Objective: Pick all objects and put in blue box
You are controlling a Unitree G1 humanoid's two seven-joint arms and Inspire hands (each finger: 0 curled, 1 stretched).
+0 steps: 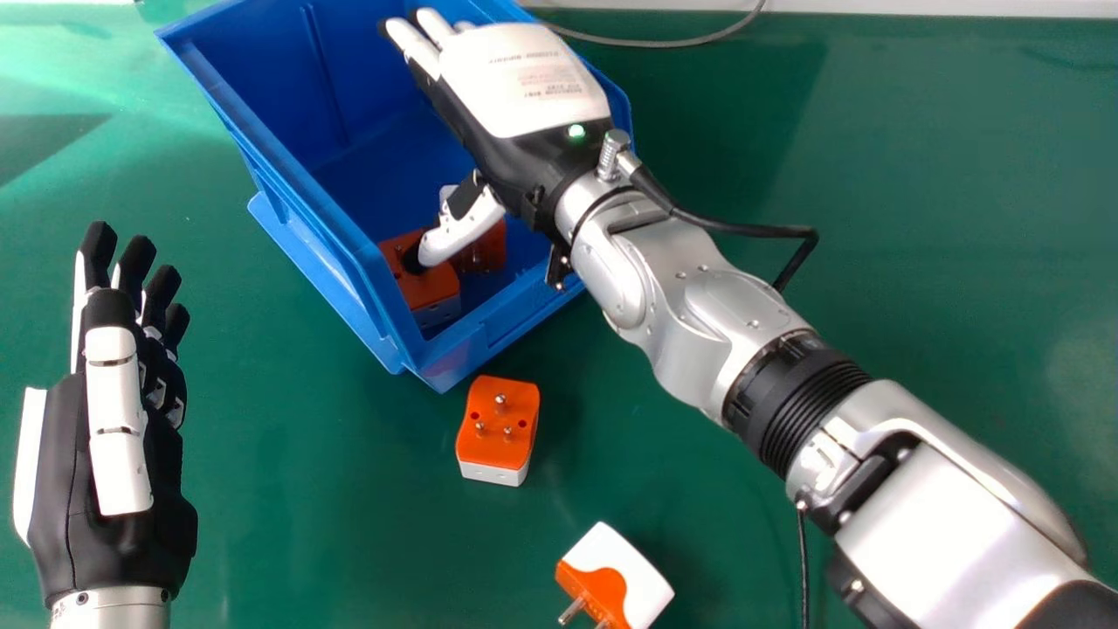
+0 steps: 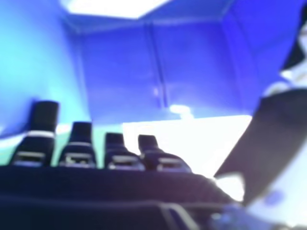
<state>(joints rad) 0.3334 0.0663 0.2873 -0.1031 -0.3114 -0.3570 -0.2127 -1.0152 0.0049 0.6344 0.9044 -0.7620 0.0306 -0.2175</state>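
Bin: blue plastic storage bin (image 1: 271, 79), standing on the green tabletop (image 1: 306, 454) toward the far edge, turned at an angle.
Inside the bin: orange-and-white plug adapter (image 1: 437, 288) in the near corner, with a second orange adapter (image 1: 491, 249) just beside it, toward the robot's right.
Right hand: the right hand (image 1: 524, 83) lies over the bin, back upward, fingers extended and the thumb angled down above the near adapter. It is open and has hold of nothing; whether the thumb tip touches that adapter cannot be told. In the right hand view, the fingers are spread apart against the bin's blue walls.
Left hand: the left hand (image 1: 120, 437) is at the view's left, well apart from the bin, fingers straight and pointing away from the robot, nothing in its grasp.
On the tabletop: three-pin orange-and-white adapter (image 1: 498, 424), just outside the bin's near corner, pins up; white-and-orange plug (image 1: 624, 568), nearer the robot and farther right, on its side, pins toward the robot.
Cable: grey cable (image 1: 655, 42) running behind the bin.
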